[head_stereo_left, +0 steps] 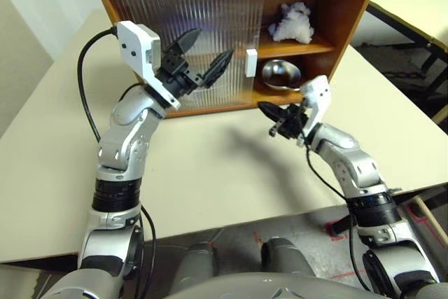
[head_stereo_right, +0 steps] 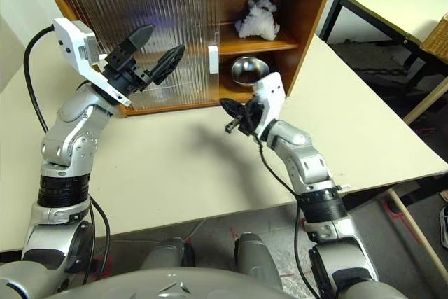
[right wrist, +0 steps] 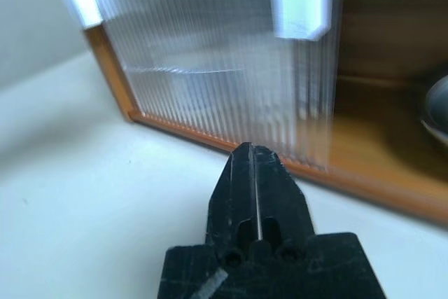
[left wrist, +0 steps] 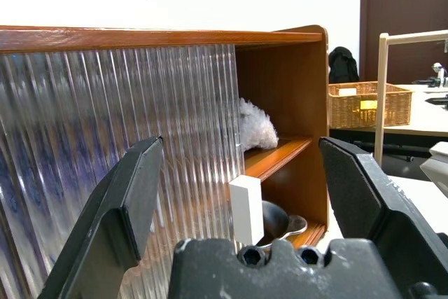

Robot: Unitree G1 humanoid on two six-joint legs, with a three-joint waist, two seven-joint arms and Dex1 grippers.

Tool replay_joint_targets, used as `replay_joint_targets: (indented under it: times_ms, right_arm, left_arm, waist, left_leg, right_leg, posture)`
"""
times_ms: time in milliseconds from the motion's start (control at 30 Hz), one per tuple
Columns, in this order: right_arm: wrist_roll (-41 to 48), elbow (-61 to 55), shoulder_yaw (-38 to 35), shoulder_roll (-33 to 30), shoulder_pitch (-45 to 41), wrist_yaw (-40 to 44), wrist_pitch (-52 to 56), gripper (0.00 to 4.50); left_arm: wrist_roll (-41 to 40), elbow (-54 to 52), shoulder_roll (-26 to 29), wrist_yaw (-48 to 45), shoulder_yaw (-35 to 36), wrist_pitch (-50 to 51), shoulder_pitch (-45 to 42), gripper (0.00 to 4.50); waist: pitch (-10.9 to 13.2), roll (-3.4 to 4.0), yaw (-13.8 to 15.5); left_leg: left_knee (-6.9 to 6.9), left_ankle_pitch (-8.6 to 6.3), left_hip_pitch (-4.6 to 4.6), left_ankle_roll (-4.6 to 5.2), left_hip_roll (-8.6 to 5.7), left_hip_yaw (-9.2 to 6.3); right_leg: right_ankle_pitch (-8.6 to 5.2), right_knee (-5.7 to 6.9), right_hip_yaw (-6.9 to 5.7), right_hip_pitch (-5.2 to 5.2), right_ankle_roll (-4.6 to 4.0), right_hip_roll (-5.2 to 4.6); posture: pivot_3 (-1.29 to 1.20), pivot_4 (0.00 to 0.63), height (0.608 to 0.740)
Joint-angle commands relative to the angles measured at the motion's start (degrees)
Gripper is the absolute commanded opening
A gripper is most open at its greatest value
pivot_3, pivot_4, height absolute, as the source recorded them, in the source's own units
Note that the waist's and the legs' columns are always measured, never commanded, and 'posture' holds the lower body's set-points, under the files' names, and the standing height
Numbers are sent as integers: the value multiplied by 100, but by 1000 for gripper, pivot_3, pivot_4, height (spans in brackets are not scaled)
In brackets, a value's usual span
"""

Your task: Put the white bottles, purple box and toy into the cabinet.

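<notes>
Beyond the cabinet [left wrist: 280, 89] — a wicker basket [left wrist: 369, 103], left-wrist side.

Cream table [head_stereo_left: 210, 180], perhaps grey floor [head_stereo_right: 413, 243]

The large wooden cabinet [head_stereo_left: 336, 19] is orange-brown, its ribbed sliding doors [head_stereo_left: 203, 40] translucent with white rectangular handles [head_stereo_left: 251, 62]. Inside it sit a fluffy white toy [head_stereo_left: 292, 22] and a shiny silver metal dish [head_stereo_left: 280, 73]. The tabletop [head_stereo_left: 210, 173] below is pale cream.

The left gripper [head_stereo_left: 204, 57] of two black fingers is raised with jaws spread wide, while the lower right gripper [head_stereo_left: 269, 118] is closed, empty.
</notes>
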Motion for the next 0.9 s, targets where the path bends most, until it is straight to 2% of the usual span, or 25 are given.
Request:
replay_joint_targets:
  times_ms: [33, 267, 467, 900]
  right_arm:
    - [-356, 543, 161, 379, -542, -255, -433, 21]
    - [-977, 2358, -39, 1035, -1594, -1205, -1406, 21]
    - [-1337, 3347, -221, 1176, -2106, -2116, -1931, 21]
    - [-1811, 2656, -484, 1041, -1745, -3451, -1598, 21]
  left_arm:
    - [74, -4, 16, 1, -2, -41, 21, 4500]
    - [92, -53, -26, 68, -15, -61, 77, 4500]
    - [91, -95, 4, 91, 16, -42, 101, 4500]
    - [87, -69, -11, 84, -5, -53, 94, 4500]
  waist:
    - [0, -1, -2]
    - [-3, -7, 24]
    - [-3, -8, 16]
    - [-2, -8, 3]
  left_leg:
    - [0, 1, 3, 1, 1, 0]
    - [0, 2, 1, -2, -4, -6]
    - [-5, 0, -4, -6, -3, -10]
    - [-1, 22, 10, -12, -3, -10]
  right_leg:
    - [1, 1, 1, 0, -2, 2]
    - [19, 12, -3, 0, -28, -7]
    - [22, 13, -4, -6, -28, -8]
    - [55, 24, -8, -1, -31, -3]
  posture:
    - [50, 0, 740]
    - [64, 0, 740]
    - [75, 0, 740]
    - [52, 0, 740]
